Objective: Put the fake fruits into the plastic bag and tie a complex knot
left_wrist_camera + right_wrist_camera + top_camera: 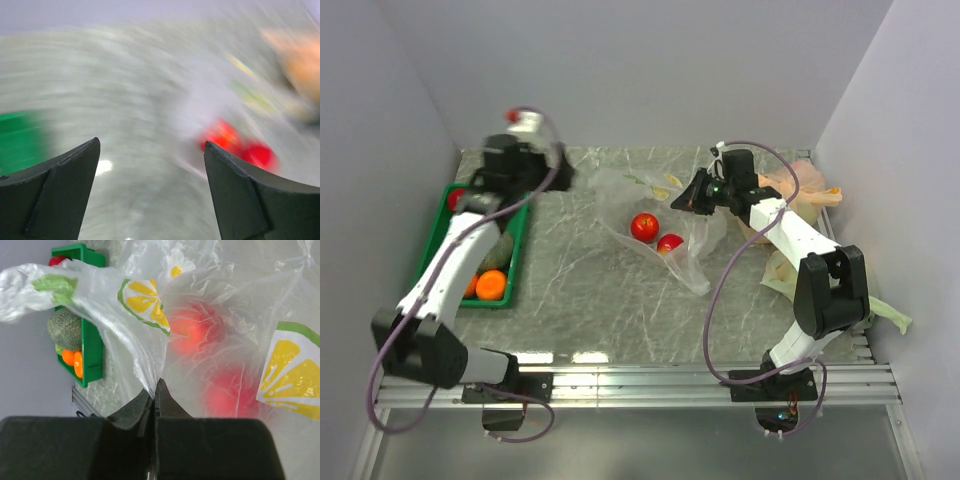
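The clear plastic bag (660,215) with lemon prints lies mid-table, with two red balls (644,227) inside it. My right gripper (692,196) is shut on the bag's edge (145,365) and holds it up; both red balls (192,330) show through the film. My left gripper (555,170) is blurred by motion, above the table between the green tray (515,262) and the bag. Its fingers (65,180) stand wide open and empty. The tray holds an orange ball (491,285), a dull green round piece (500,250) and a red ball (455,198).
An orange-tinted bag (800,185) lies at the back right behind my right arm. A pale green bag (885,312) lies at the right edge. Grey walls close in the back and both sides.
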Tool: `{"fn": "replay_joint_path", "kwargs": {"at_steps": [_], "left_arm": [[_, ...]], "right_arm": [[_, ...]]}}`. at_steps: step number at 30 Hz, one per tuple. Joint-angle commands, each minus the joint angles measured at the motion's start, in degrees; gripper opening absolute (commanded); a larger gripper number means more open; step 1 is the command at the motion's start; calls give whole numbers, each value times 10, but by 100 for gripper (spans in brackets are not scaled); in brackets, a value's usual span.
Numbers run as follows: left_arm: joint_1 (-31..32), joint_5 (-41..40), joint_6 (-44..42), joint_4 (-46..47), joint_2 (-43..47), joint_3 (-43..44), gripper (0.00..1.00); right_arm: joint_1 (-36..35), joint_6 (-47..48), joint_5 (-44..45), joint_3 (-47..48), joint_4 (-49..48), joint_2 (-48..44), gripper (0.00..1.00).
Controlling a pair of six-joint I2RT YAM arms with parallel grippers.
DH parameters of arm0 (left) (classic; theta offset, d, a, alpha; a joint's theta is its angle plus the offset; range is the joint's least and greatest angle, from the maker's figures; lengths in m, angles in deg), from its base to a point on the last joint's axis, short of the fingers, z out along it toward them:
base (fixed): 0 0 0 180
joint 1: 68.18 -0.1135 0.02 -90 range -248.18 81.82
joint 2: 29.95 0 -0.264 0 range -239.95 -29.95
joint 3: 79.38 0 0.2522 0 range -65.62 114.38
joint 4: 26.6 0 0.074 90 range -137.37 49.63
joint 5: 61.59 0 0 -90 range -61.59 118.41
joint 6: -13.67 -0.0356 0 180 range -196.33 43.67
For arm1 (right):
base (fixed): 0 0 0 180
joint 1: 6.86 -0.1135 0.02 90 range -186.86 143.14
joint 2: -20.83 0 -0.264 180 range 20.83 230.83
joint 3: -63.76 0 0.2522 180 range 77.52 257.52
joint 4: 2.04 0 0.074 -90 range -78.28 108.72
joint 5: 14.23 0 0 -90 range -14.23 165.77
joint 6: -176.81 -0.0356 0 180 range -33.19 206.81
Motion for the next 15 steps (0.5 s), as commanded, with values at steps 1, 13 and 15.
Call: {"fn": "replay_joint_path", "kwargs": {"at_steps": [1,13,15], "left_arm": [[-84,-154,57,25,53,-37,91],[-247,-308,112,-105,-221,128,91],[-262,-305,134,-120,-251,144,89]], "right_arm": [[4,9,-4,4,-12,-7,0],[5,41,-22,25,20,10,0],[5,47,-23,29,27,12,0]]}}
